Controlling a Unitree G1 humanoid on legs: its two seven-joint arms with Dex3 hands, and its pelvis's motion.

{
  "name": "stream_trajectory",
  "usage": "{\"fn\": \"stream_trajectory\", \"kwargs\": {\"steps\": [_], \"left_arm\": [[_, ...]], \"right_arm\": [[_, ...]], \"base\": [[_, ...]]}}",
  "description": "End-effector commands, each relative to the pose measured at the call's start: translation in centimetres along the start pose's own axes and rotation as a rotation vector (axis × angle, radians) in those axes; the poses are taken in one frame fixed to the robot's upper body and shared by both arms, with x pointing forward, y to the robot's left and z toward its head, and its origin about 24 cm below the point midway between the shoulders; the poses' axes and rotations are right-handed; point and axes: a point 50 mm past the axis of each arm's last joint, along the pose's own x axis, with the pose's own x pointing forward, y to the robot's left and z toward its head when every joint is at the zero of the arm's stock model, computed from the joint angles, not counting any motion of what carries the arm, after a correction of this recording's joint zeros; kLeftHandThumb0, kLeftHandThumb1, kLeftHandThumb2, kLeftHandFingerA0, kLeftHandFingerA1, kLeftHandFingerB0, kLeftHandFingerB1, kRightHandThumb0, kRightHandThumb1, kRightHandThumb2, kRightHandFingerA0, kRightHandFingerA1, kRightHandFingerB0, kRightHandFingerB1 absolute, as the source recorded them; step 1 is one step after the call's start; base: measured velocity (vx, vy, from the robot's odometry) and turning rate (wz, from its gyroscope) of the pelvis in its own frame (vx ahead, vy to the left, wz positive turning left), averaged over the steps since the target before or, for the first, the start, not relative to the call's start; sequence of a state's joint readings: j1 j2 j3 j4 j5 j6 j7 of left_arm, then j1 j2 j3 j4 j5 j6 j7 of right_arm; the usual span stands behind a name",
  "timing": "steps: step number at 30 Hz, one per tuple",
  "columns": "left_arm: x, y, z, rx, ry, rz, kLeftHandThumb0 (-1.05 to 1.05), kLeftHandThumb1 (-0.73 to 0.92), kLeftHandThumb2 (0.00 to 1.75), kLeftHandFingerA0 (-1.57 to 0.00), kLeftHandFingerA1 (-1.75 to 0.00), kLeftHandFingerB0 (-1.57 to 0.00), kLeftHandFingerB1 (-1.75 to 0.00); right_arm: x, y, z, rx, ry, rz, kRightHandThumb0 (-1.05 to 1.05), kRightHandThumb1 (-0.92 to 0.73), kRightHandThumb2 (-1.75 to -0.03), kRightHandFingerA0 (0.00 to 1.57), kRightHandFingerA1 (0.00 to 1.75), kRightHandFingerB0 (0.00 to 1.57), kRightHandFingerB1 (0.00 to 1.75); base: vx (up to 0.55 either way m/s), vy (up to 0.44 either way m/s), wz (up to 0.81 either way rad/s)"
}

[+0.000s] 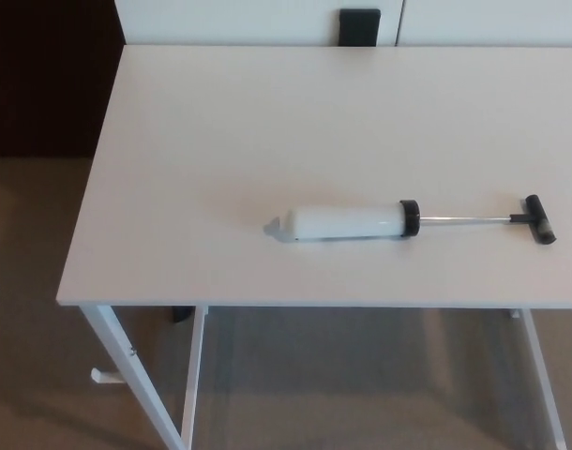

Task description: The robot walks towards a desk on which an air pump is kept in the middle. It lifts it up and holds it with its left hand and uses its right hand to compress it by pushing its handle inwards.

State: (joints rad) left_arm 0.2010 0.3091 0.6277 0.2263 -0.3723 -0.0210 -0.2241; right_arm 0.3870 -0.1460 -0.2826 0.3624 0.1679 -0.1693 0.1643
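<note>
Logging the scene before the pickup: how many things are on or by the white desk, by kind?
White-barrelled air pump with black T-handle, lying on the white desk: 1
Black rectangular object at the desk's far edge: 1
Total: 2
No robot hand is in view.

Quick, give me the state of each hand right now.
Left hand: not in view, so its state cannot be told.
Right hand: not in view either.
The air pump lies untouched on the desk.
</note>
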Motion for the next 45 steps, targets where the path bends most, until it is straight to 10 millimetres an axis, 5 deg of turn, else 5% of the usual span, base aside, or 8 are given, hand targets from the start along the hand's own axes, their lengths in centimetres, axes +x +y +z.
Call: {"fn": "stream_trajectory", "kwargs": {"steps": [1,2,3,14,15,19,28,45], "left_arm": [[-2.3,-13.8,28.6,0.473,-0.914,-0.42,-0.37,0.5,0.57,-0.09,-0.29,-0.13,-0.27],[-2.3,-13.8,28.6,0.473,-0.914,-0.42,-0.37,0.5,0.57,-0.09,-0.29,-0.13,-0.27],[-2.6,-15.8,28.6,0.508,-0.934,-0.484,-0.28,0.36,0.89,-0.01,-0.5,0.0,-0.47],[-4.9,-29.2,26.1,0.651,-0.972,-0.822,-0.3,0.34,0.89,0.0,-0.49,0.0,-0.47],[-5.0,-30.4,25.6,0.682,-0.96,-0.841,-0.49,0.49,0.55,-0.11,-0.27,-0.14,-0.27],[-5.1,-34.7,23.4,0.817,-0.889,-0.909,-0.52,0.34,0.73,-0.01,-0.31,-0.07,-0.33],[-4.5,-39.0,18.7,1.068,-0.757,-0.963,-0.46,0.44,0.55,-0.04,-0.24,-0.07,-0.24],[-2.4,-40.1,13.9,1.295,-0.609,-0.979,-0.49,0.34,0.68,-0.05,-0.23,-0.07,-0.26]], "right_arm": [[-3.4,0.5,1.2,0.026,-0.024,0.022,-0.28,-0.63,-0.58,0.72,0.46,0.59,0.42],[-3.4,0.5,1.2,0.026,-0.024,0.022,-0.28,-0.63,-0.58,0.72,0.46,0.59,0.42],[-3.4,0.6,1.1,0.024,-0.017,0.022,-0.28,-0.61,-0.57,0.73,0.46,0.6,0.42],[-3.5,0.3,0.4,0.009,0.011,0.018,-0.29,-0.61,-0.57,0.74,0.46,0.62,0.42],[-3.5,0.3,0.3,0.011,0.012,0.019,-0.28,-0.61,-0.57,0.74,0.46,0.62,0.42],[-3.4,0.0,0.3,0.009,0.007,0.028,-0.31,-0.61,-0.57,0.72,0.46,0.61,0.42],[-3.5,0.2,0.4,0.001,0.011,0.028,-0.31,-0.62,-0.57,0.73,0.45,0.6,0.41],[-2.7,0.6,0.6,-0.056,0.014,0.052,-0.35,-0.62,-0.57,0.74,0.44,0.59,0.39]], "base": [[0.0,0.0,0.0],[0.0,0.0,0.0],[0.0,0.0,0.0],[0.0,0.0,0.0],[0.0,0.0,0.0],[0.0,0.0,0.0],[0.0,0.0,0.0],[0.0,0.0,0.0]]}}
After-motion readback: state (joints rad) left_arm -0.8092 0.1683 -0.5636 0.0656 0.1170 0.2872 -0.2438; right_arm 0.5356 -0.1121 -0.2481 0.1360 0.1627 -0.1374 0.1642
